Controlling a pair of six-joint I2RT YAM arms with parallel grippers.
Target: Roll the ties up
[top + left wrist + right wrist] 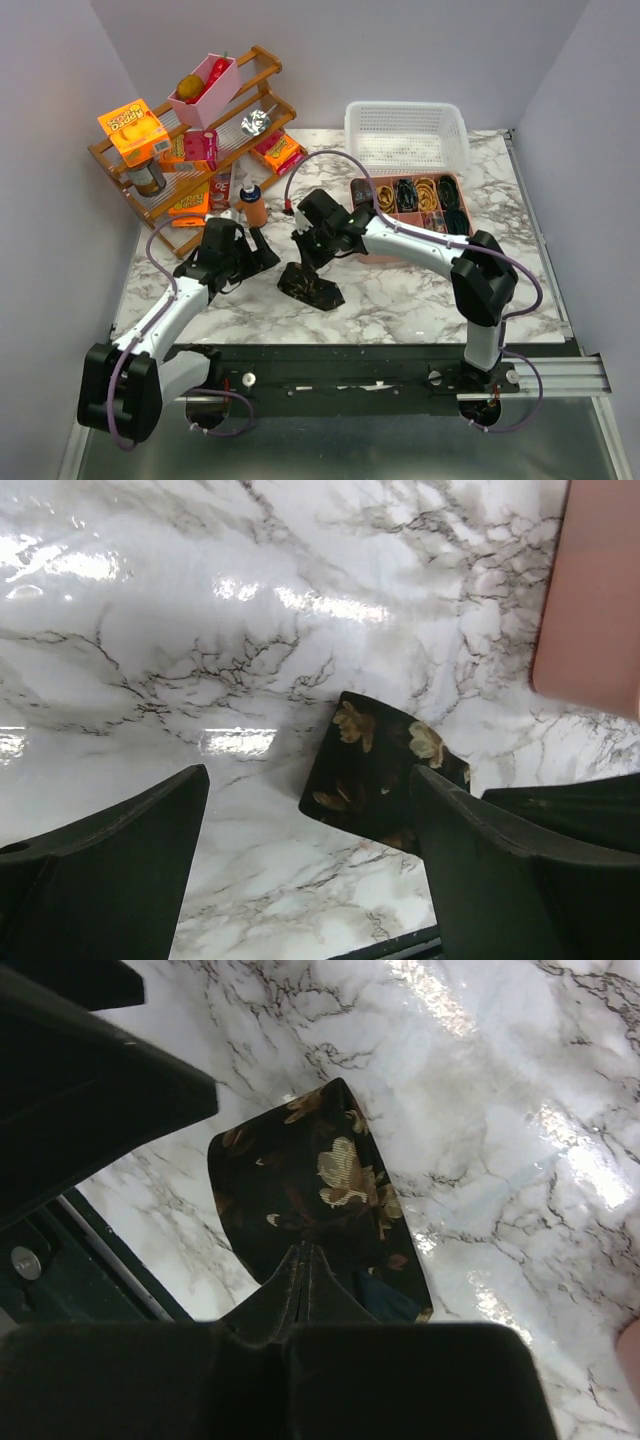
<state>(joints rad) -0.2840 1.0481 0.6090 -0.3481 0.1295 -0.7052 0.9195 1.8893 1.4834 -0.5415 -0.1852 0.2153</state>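
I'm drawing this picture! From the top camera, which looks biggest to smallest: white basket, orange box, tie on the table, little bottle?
1. white basket
2. orange box and tie: they look about alike, so I won't rank them
3. little bottle, smallest

"Apple" on the orange carton (133, 130)

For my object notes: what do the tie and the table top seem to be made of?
The tie: likely woven fabric, black with gold flowers, softly folded. The table top: glossy marble look, grey veins, bright glare; perhaps only printed.
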